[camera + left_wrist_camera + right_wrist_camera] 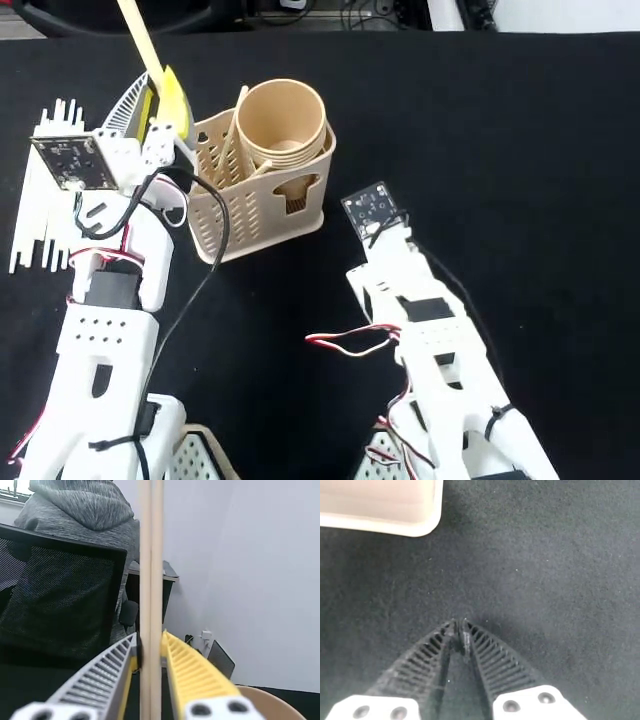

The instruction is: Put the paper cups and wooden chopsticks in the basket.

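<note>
High view over the black table (pixel 520 150): the left gripper (pixel 153 82) pinches a pair of wooden chopsticks (pixel 140 38) between its grey and yellow fingers, held in the air just beside the basket (pixel 255 215). Stacked paper cups (pixel 283 120) and another chopstick (pixel 240 110) stand inside it. The right gripper (pixel 458 627), fingers pressed together on nothing, points down at the cloth near the basket's corner.

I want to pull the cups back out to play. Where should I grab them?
Probably the top rim, coming straight down. The paper cups stand upright, mouths open, in the basket, whose walls cover their sides: pinch one finger inside, one outside.
</note>
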`<move>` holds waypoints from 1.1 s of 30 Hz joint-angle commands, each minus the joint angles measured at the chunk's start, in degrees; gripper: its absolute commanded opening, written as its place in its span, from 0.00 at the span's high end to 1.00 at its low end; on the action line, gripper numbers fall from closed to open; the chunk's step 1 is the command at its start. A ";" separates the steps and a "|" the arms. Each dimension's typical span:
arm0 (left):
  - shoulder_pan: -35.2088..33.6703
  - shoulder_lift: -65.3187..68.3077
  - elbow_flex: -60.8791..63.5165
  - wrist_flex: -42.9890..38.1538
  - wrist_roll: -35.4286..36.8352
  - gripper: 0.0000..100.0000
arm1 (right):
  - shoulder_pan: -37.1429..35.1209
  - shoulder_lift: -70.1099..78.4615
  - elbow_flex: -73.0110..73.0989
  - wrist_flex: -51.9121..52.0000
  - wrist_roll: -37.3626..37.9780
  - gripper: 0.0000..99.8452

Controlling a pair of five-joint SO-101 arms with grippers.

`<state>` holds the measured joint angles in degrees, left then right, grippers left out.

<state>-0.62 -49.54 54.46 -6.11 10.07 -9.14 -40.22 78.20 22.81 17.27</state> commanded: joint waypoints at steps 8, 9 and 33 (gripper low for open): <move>0.40 -0.26 -2.33 5.80 0.53 0.89 | -0.70 -1.71 -0.57 -1.23 0.44 0.99; 0.40 -0.62 -2.33 5.80 0.53 0.89 | -0.70 -1.71 -0.57 -1.23 0.44 0.99; -34.24 -11.25 -16.48 49.05 -22.77 0.89 | -0.62 -1.71 -0.48 -1.23 0.44 0.99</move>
<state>-31.38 -71.16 40.66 42.42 -6.99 -9.14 -40.22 78.20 22.81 17.27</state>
